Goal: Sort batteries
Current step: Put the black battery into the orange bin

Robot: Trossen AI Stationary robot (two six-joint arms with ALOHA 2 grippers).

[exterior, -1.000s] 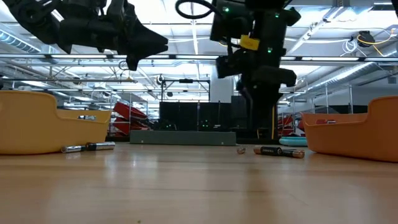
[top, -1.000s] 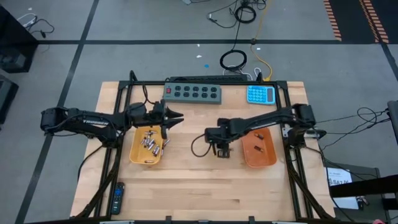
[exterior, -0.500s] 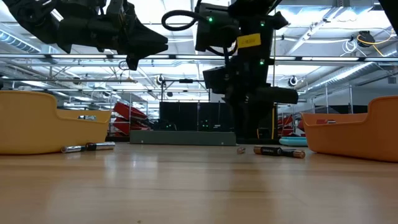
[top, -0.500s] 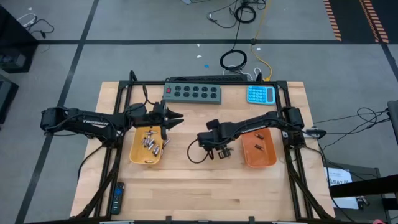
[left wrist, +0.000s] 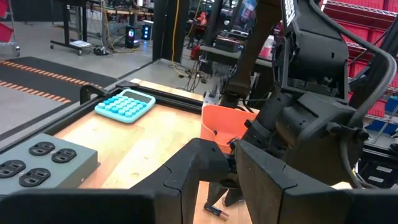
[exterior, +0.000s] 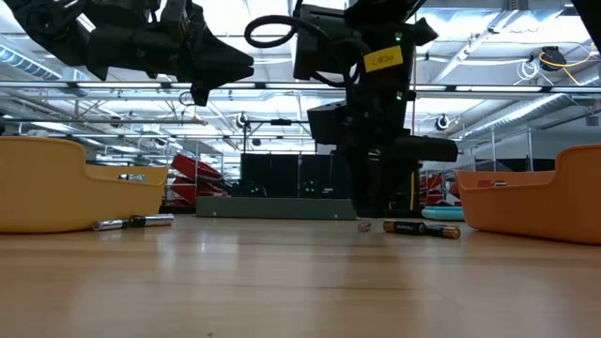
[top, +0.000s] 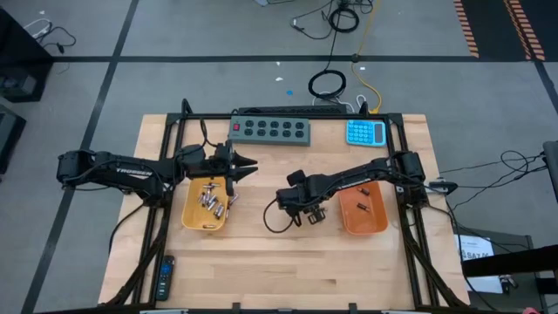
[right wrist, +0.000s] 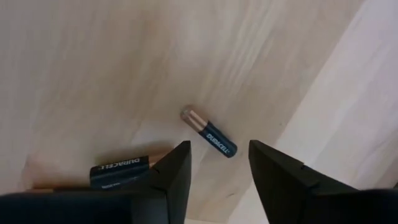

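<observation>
Closest to the low camera it's bare wooden table [exterior: 282,282]. Then two loose batteries [exterior: 131,222] lying end to end on the wood just beside the yellow tray [exterior: 56,183], and three more dark Duracell batteries [right wrist: 208,134] near the middle, not far from the orange tray [top: 364,209].

The right gripper [right wrist: 217,158] hangs low right over those three, fingers spread apart with nothing between them; one battery lies past the gap, another sits partly behind one finger.

The yellow tray has a pile of silvery batteries [top: 209,199] inside, too bunched to count; the orange one holds two dark ones [top: 363,197].

The left gripper [top: 247,164] hovers at the yellow tray's far corner, jaws a bit apart, empty.

At the back: one grey power strip [top: 270,130] and one blue calculator [top: 365,133].
</observation>
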